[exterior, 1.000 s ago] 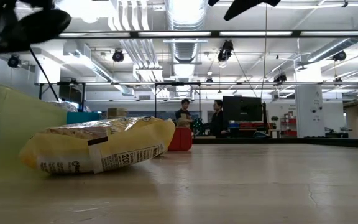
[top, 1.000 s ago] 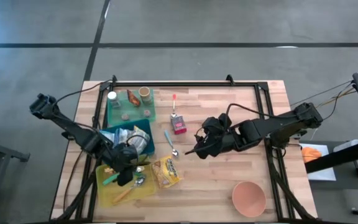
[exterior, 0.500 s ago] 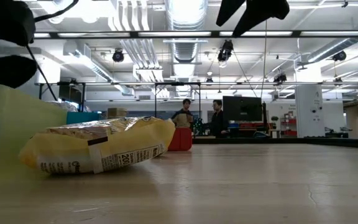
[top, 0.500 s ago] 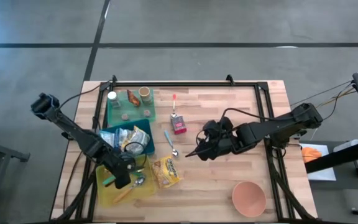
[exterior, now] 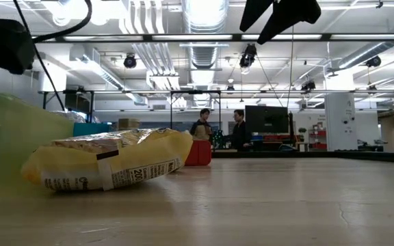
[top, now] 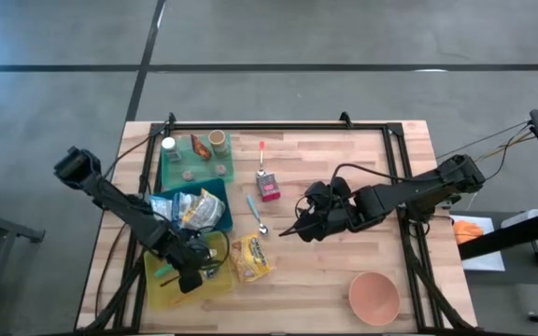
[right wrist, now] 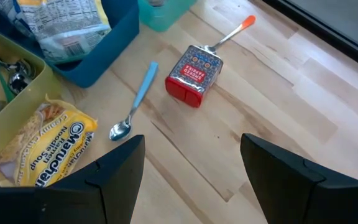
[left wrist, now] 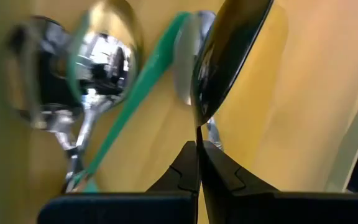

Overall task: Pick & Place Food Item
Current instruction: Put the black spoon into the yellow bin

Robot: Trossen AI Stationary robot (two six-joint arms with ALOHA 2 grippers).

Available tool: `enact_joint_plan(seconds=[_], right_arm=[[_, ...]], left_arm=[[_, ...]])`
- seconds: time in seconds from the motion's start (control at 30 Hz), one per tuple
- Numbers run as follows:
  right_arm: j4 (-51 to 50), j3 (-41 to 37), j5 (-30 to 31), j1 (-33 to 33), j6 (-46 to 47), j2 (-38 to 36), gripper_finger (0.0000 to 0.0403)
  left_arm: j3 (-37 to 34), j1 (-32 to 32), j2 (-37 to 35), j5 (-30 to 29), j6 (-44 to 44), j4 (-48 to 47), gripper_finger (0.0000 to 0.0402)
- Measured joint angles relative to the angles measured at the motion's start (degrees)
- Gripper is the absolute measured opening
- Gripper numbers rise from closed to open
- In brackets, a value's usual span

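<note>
Yellow noodle-soup packet (top: 248, 259) lies on the wooden table (top: 344, 168) beside the yellow-green tray (top: 166, 291); from above, the left gripper (top: 192, 277) sits inside that tray. Its wrist view alone shows fingers pressed together by metal spoons (left wrist: 104, 59). Right wrist view — right gripper (right wrist: 191, 180) spread, empty, above the blue-handled spoon (right wrist: 135, 102) and red carton (right wrist: 194, 76).
</note>
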Motion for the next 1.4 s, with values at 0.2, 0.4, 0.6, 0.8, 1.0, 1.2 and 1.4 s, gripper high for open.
enact_joint_plan(seconds=[0.2,0.4,0.6,0.8,1.0,1.2,1.4], right_arm=[[-0.01,0.00,-0.02,0.21,-0.14,-0.01,0.0263],[0.00,0.00,-0.04,0.31,-0.17,-0.02,0.0263],[0.02,0.00,-0.18,0.83,-0.11,-0.04,0.0263],[0.01,0.00,-0.19,1.23,-0.02,-0.04,0.0263],[0.00,0.00,-0.17,1.41,-0.04,-0.04,0.0263],[0.00,0.00,-0.17,1.41,-0.20,-0.07,0.0263],[-0.02,0.00,-0.16,1.41,-0.26,-0.07,0.0263]], left_arm=[[0.00,-1.23,3.03,0.51,-0.54,3.23,0.0004],[0.00,-1.84,5.50,0.60,-1.69,5.44,0.0004],[0.00,-2.00,7.48,0.64,-1.71,6.02,0.0004],[0.02,-2.00,8.23,0.76,-2.43,6.18,0.0009],[0.00,-2.05,8.23,0.30,-3.39,6.31,0.0030],[0.02,-2.05,8.23,0.14,-7.21,6.31,0.0034],[0.14,-2.05,8.23,0.16,-8.99,6.17,0.0037]])
